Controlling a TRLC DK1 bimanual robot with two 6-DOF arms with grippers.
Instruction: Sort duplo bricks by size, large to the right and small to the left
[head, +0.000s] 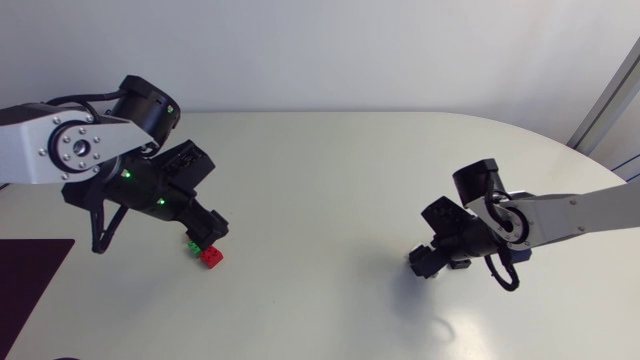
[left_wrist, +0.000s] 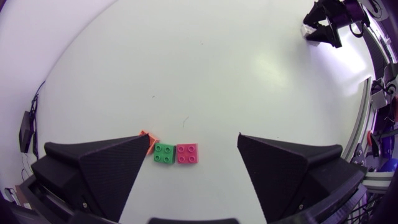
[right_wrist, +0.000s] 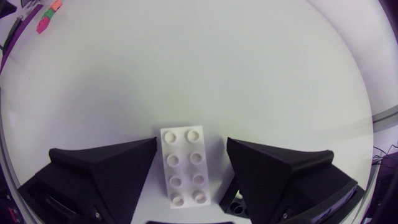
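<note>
L gripper (left_wrist: 194, 140) hangs wide, holding nothing, over the small row: orange brick (left_wrist: 147, 138), green 2x2 (left_wrist: 164, 153), pink 2x2 (left_wrist: 187, 154), grouped table-left as sorted smalls. R gripper (right_wrist: 191, 142), also wide, straddles white 2x4 brick (right_wrist: 184, 165) table-right, prob. the larges' spot, w/ black brick (right_wrist: 234, 200) beside.

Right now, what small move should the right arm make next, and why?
Probably lift the right gripper straight up: its fingers stand open around the white brick, which already lies on the table's right side beside a black brick.
</note>
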